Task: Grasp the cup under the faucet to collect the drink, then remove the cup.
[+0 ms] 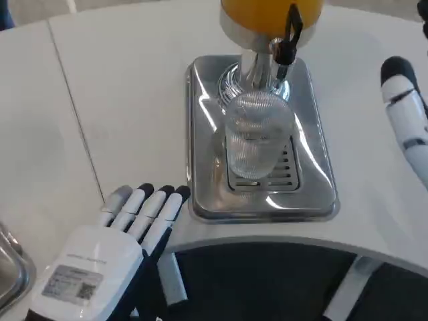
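Note:
A clear ribbed cup (pixel 255 136) stands upright on the drip grate of a shiny metal tray (pixel 200 134), just below the black faucet (pixel 287 40) of an orange drink dispenser (pixel 267 13). I see no drink in the cup. My left hand (pixel 110 251) is raised above the table's near edge, left of the tray and apart from it, fingers stretched forward and holding nothing. My right hand (pixel 406 117) shows at the right edge as one or two white-and-black fingers, well right of the tray and away from the cup.
The white table (pixel 120 100) has a curved near edge with dark floor below it. A seam runs across its left side. A metal object's rim (pixel 10 267) pokes in at the lower left corner.

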You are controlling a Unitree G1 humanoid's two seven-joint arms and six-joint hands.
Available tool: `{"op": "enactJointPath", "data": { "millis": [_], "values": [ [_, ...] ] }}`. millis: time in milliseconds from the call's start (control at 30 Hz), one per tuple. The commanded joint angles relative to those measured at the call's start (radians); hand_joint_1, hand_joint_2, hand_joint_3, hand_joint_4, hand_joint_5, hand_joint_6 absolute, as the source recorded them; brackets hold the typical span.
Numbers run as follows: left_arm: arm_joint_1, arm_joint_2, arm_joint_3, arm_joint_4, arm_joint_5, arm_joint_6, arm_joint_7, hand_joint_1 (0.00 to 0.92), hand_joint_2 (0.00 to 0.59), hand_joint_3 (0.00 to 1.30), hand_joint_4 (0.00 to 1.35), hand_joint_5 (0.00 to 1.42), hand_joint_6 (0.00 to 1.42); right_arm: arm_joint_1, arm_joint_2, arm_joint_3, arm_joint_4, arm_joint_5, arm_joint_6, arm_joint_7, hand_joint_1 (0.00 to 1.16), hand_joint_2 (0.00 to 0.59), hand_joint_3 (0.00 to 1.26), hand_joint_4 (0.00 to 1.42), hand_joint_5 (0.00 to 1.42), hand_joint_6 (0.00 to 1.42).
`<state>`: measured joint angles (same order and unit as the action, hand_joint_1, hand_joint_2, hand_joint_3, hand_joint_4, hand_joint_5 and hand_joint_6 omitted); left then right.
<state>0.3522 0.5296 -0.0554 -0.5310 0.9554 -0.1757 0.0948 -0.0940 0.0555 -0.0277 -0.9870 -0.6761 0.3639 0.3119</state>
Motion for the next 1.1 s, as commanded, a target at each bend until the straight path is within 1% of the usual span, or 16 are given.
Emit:
{"op": "enactJointPath", "data": {
  "millis": [33,133,333,433,567,733,833,967,1100],
  "values": [
    [0.022,-0.009,0.008,-0.016,0.006,-0.008,-0.014,0.004,0.035,0.00,0.00,0.00,0.00,-0.048,-0.005,-0.008,0.077,0.021,0.005,-0.073,0.18,0.524,0.00,0.00,0.00,0.00],
    [0.027,-0.011,0.009,-0.016,0.008,-0.008,-0.013,0.006,0.036,0.00,0.00,0.00,0.00,-0.068,-0.012,-0.012,0.121,0.046,-0.006,-0.108,0.19,0.523,0.00,0.00,0.00,0.00],
    [0.030,-0.015,0.008,-0.012,0.010,-0.008,-0.013,0.009,0.043,0.00,0.00,0.00,0.00,-0.086,-0.026,-0.003,0.201,0.108,-0.041,-0.175,0.20,0.524,0.00,0.00,0.00,0.00],
    [0.028,-0.016,0.003,-0.010,0.014,-0.009,-0.014,0.010,0.044,0.00,0.00,0.00,0.00,-0.103,-0.025,0.011,0.244,0.138,-0.069,-0.213,0.20,0.524,0.00,0.00,0.00,0.00],
    [0.023,-0.018,0.000,-0.007,0.016,-0.006,-0.016,0.010,0.045,0.00,0.00,0.00,0.00,-0.139,-0.034,0.032,0.282,0.153,-0.085,-0.247,0.21,0.511,0.00,0.00,0.00,0.00],
    [0.022,-0.022,0.002,-0.002,0.016,-0.004,-0.015,0.010,0.045,0.00,0.00,0.00,0.00,-0.200,-0.054,0.043,0.326,0.174,-0.085,-0.256,0.21,0.510,0.00,0.00,0.00,0.00],
    [0.021,-0.024,0.002,0.002,0.018,-0.003,-0.015,0.010,0.045,0.00,0.00,0.00,0.00,-0.246,-0.066,0.060,0.349,0.176,-0.078,-0.251,0.21,0.509,0.00,0.00,0.00,0.00],
    [0.010,-0.025,0.000,0.010,0.017,-0.001,-0.019,0.010,0.045,0.00,0.00,0.00,0.00,-0.291,-0.071,0.082,0.381,0.191,-0.067,-0.244,0.21,0.509,0.00,0.00,0.00,0.00],
    [0.004,-0.025,0.000,0.015,0.015,-0.001,-0.021,0.010,0.045,0.00,0.00,0.00,0.00,-0.326,-0.078,0.101,0.385,0.201,-0.045,-0.229,0.21,0.509,0.00,0.00,0.00,0.00]
  ]
}}
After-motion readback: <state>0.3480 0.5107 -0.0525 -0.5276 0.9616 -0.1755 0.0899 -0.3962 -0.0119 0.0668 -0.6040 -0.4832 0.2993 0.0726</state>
